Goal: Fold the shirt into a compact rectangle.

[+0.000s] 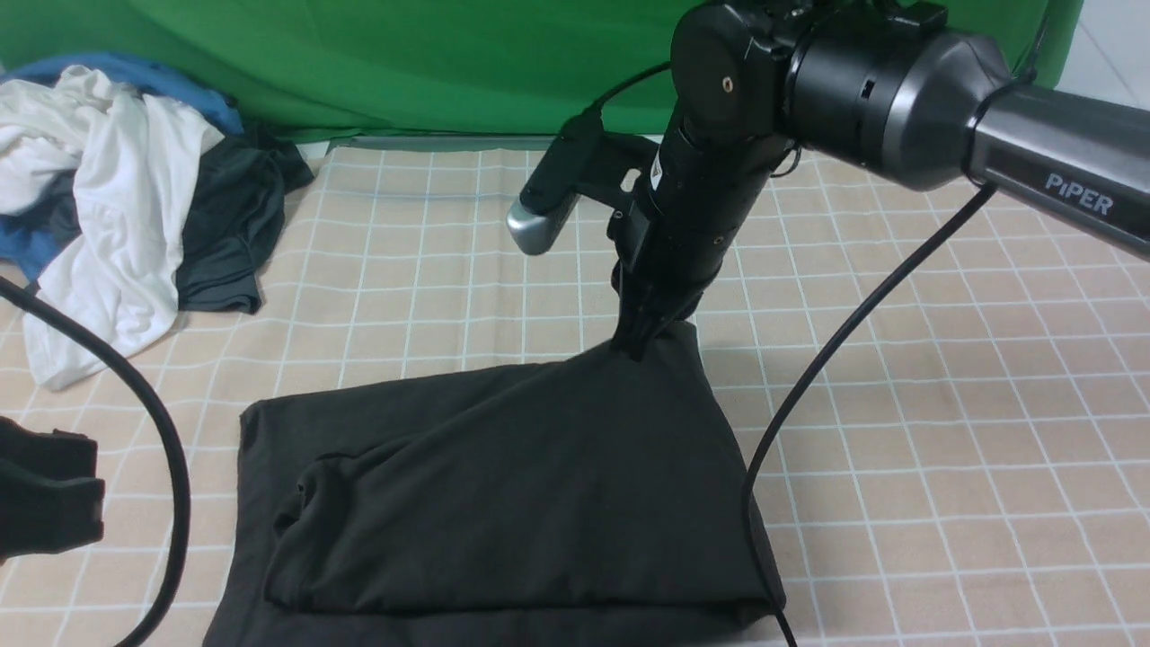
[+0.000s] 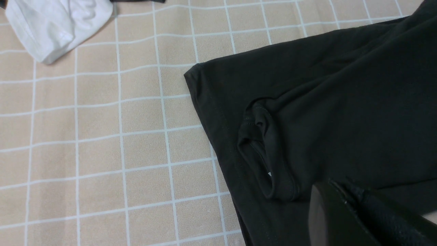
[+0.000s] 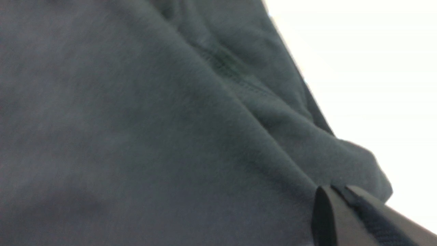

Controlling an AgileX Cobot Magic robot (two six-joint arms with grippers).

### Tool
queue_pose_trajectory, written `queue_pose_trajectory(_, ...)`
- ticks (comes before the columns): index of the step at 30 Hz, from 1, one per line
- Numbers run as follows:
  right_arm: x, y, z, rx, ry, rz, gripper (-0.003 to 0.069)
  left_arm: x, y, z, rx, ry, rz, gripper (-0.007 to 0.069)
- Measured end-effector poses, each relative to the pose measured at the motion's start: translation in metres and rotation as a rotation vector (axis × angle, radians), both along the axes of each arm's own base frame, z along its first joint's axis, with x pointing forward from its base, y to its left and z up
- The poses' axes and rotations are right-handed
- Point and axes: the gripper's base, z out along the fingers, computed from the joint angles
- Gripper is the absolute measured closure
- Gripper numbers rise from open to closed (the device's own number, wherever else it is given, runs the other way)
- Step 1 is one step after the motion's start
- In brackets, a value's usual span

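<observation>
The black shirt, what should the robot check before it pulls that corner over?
1. Right gripper pinching the shirt corner: ok, cloth tents up to it.
2. Left gripper off the cloth: ok, shut, hovering at the shirt's edge.
3. Lower layers flat: not ok, sleeve bunched and wrinkled.
4. Clothes pile away from the fold path: ok, far-left corner.
5. Cable clear of shirt: not ok, it crosses the right edge.

A desk (image 1: 943,431) covered in beige cloth with white grid lines carries the black shirt (image 1: 503,503) at its near edge and a heap of white, blue and dark grey garments (image 1: 135,189) at its far left corner.
</observation>
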Motion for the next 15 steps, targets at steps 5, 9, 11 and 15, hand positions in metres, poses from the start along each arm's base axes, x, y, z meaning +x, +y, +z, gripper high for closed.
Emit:
queue_pose_trajectory(5,0.009,0.005,-0.029,-0.013,0.022,-0.02,0.0618,0.0,0.0,0.0,0.0,0.0,0.0,0.0606)
queue_pose_trajectory(9,0.018,0.011,-0.044,0.029,-0.006,-0.097,0.0618,0.0,0.0,0.0,0.001,0.0,-0.001,0.0606)
queue_pose_trajectory(11,0.022,0.013,-0.045,0.06,-0.038,-0.118,0.0618,0.0,0.0,0.0,0.001,0.0,-0.001,0.0606)
queue_pose_trajectory(15,0.026,0.016,-0.042,0.102,-0.085,-0.132,0.0618,0.0,0.0,0.0,0.001,0.0,-0.001,0.0606)
